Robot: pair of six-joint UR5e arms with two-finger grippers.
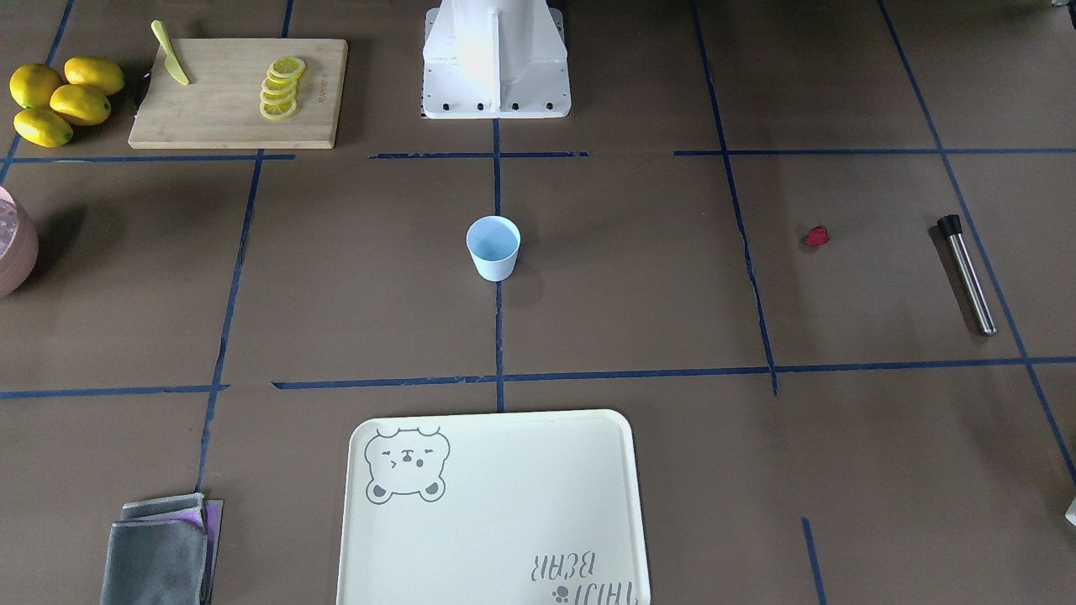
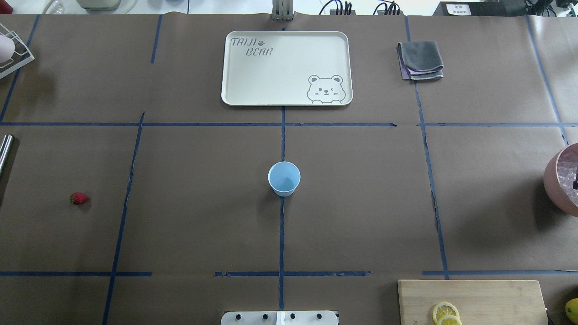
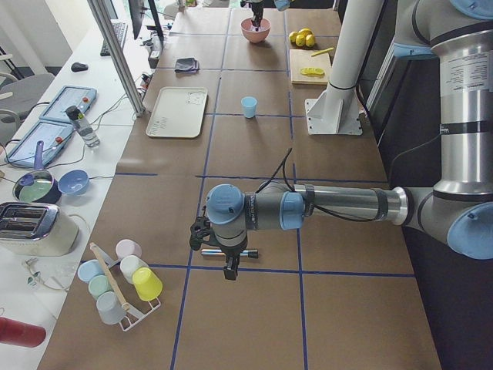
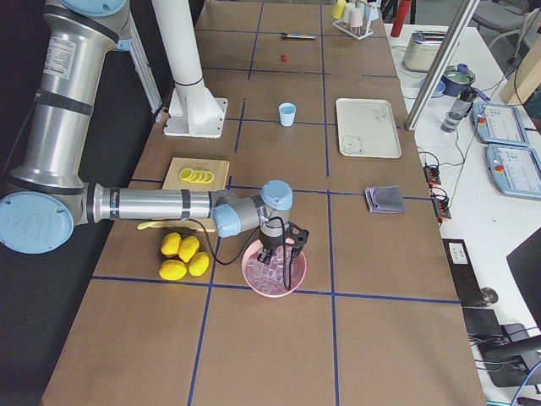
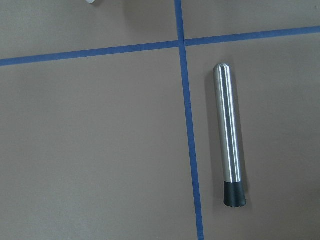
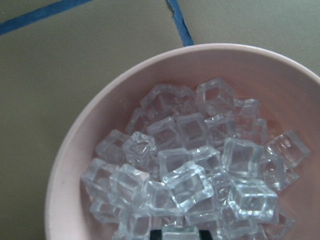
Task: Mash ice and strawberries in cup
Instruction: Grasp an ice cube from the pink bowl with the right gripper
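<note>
Across the brown-papered counter the job looks barely begun: none of the ingredients has reached its place, and mashing is some way off.

The left tool hangs well up over the counter's end on the robot's left, above the steel muddler, which lies flat on the paper beside a blue tape line and is untouched. I cannot tell whether this tool's fingers are spread or closed. The right tool is down at the pink bowl at the opposite end, its fingers dipping toward the contents. It has most likely just closed on a piece.

The cup stands upright at the counter's centre on a tape line, well apart from both tools, and its pale inside shows nothing in it.

The strawberry lies alone on the paper on the robot's left, near the muddler but not touching it.

The ice is heaped in the pink bowl, many clear cubes.

By my reading, what remains is nearly everything: ice into the cup, the berry into the cup, the muddler picked up, then the mashing.
</note>
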